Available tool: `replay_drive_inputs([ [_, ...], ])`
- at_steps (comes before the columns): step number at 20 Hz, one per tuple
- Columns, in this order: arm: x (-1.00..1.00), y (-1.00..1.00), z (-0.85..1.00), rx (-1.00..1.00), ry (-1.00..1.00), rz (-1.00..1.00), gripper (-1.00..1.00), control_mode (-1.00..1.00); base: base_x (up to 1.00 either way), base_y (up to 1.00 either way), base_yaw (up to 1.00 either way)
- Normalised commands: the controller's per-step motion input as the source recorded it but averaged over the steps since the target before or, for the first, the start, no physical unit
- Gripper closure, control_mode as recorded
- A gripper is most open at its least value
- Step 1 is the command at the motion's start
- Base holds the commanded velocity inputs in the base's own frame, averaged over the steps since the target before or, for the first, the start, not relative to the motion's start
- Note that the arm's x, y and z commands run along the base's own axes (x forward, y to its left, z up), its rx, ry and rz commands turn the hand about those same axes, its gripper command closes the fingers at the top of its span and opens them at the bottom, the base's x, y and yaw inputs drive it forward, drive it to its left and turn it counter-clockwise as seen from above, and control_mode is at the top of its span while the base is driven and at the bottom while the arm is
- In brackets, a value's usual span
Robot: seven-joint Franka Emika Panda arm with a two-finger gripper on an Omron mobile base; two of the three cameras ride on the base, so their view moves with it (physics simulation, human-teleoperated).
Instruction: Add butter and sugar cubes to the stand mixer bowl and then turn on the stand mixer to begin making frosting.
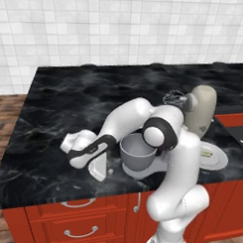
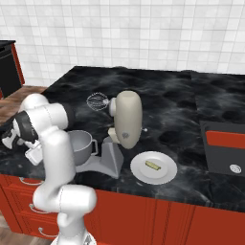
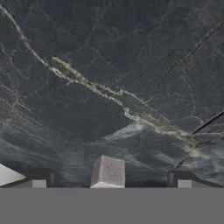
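Observation:
My gripper [image 1: 101,170] hangs low over the black counter, just left of the grey stand mixer bowl [image 1: 137,153]. Its jaws are open. In the hand view one white sugar cube [image 3: 108,172] lies on the counter midway between the fingertips [image 3: 39,183], untouched. A tiny white cube [image 1: 111,171] also shows beside the hand in the left base view. The stand mixer [image 2: 128,118] has its beige head tilted up, whisk [image 2: 97,101] in the air over the bowl [image 2: 79,142]. The butter [image 2: 152,165] lies on a white plate [image 2: 165,176] right of the mixer.
A white corner [image 3: 8,174] shows at the left edge of the hand view; what it is I cannot tell. The counter's front edge [image 1: 66,196] runs close below the gripper, above red drawers. A dark sink [image 2: 225,150] sits at the far right.

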Motion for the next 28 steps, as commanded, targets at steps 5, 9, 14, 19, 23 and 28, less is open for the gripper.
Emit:
replay_drive_inputs([
  [5,0.04,0.00,-0.20,-0.06,0.04,0.00,-1.00,-1.00,0.00,0.00,0.00],
  [9,-0.01,0.00,-0.19,-0.05,0.01,0.01,1.00,-1.00,0.00,0.00,0.00],
  [14,-0.23,-0.21,-0.12,-0.05,0.00,0.00,1.00,-1.00,0.00,0.00,0.00],
  [19,-0.62,-0.51,-0.01,0.00,0.00,0.04,1.00,-1.00,0.00,0.00,0.00],
  [23,-0.53,-0.05,0.69,0.04,-0.07,0.08,1.00,-1.00,0.00,0.00,0.00],
  [28,-0.25,0.00,1.00,0.14,-0.07,0.05,1.00,-1.00,0.00,0.00,0.00],
])
